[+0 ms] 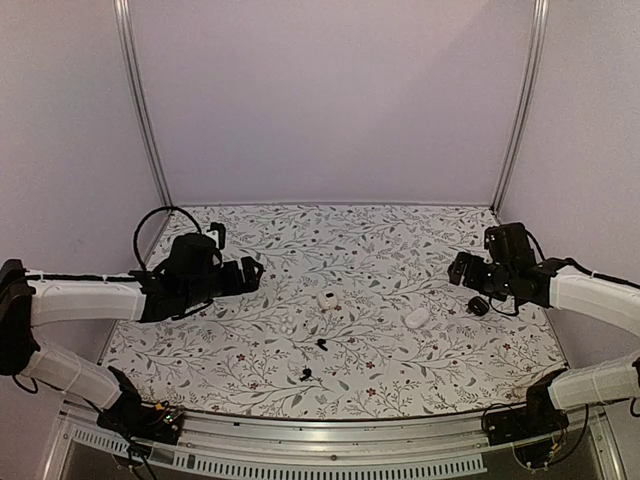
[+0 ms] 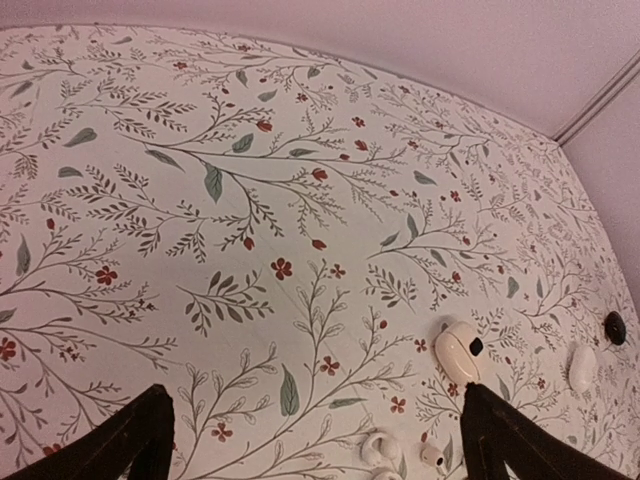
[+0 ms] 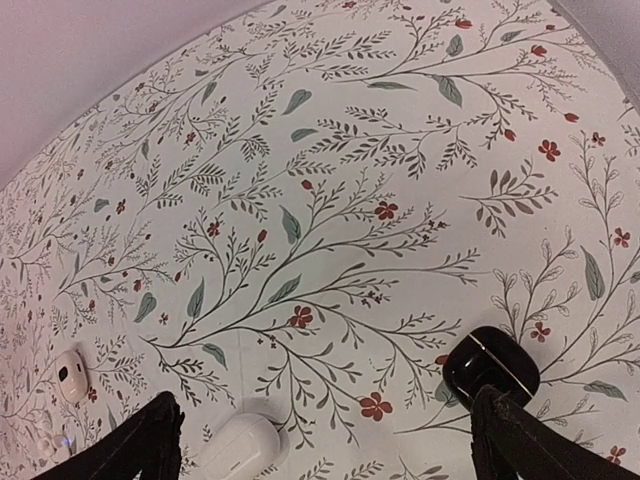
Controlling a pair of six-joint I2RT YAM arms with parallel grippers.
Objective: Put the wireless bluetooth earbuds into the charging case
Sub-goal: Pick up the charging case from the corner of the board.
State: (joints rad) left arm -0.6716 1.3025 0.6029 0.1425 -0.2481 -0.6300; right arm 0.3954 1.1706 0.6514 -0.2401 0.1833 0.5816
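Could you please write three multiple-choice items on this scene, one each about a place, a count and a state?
1. Where is the black case?
A. beside the right claw
B. in the middle of the scene
C. at the far left corner
2. How many rounded cases lie there?
A. one
B. three
C. five
3. How do the claws stand?
A. both shut
B. one shut, one open
C. both open, empty
Answers: 1 A, it lies next to that claw. 2 B, the middle white case, the other white case and the black one. 3 C, the left claw and the right one show spread fingers with nothing between.
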